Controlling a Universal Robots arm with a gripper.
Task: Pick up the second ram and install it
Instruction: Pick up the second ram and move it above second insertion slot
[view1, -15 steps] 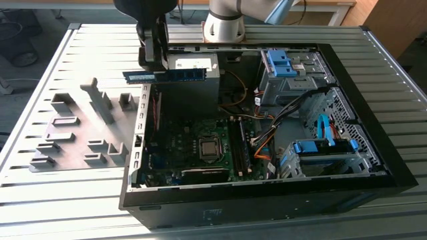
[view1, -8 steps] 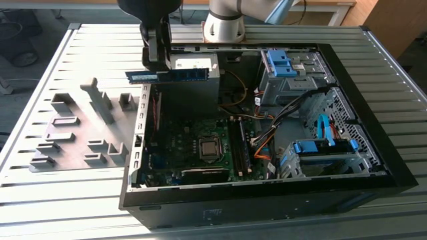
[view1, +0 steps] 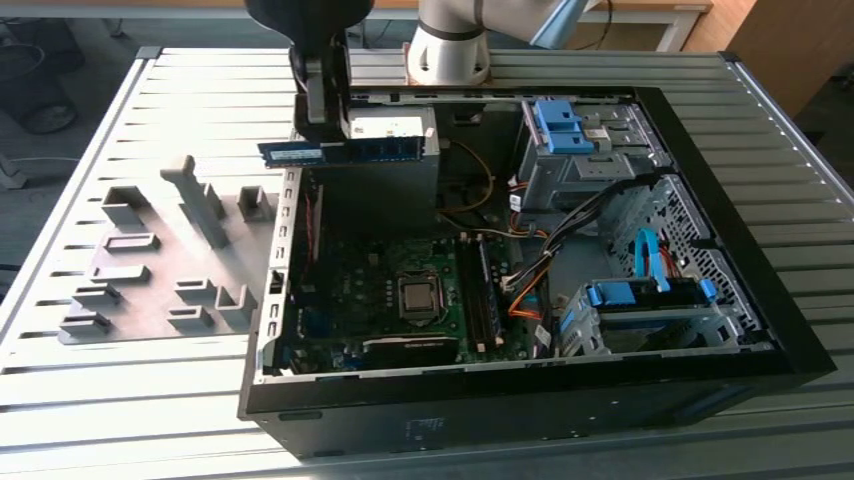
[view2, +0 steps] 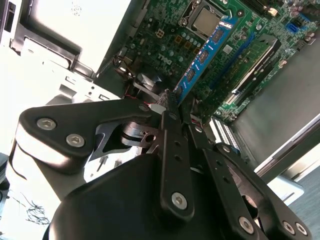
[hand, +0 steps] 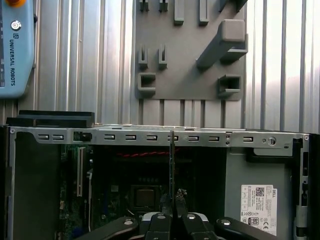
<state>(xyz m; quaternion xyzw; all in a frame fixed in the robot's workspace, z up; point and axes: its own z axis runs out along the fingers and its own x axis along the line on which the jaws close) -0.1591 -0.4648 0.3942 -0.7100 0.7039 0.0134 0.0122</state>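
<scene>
Blue-green second ram (view1: 380, 148), grey fixture blocks (view1: 200, 200), black case (view1: 534, 405)

Ribbed grey metal tabletop (view1: 134, 400) — sunlit, glaring — with pale wooden furniture (view1: 785, 45) beyond

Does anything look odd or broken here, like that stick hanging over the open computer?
Nothing looks damaged or spilled. The stick is the second ram. The gripper clamps it near its middle and holds it in the air above the open computer case, so it is not seated in a motherboard slot.
</scene>
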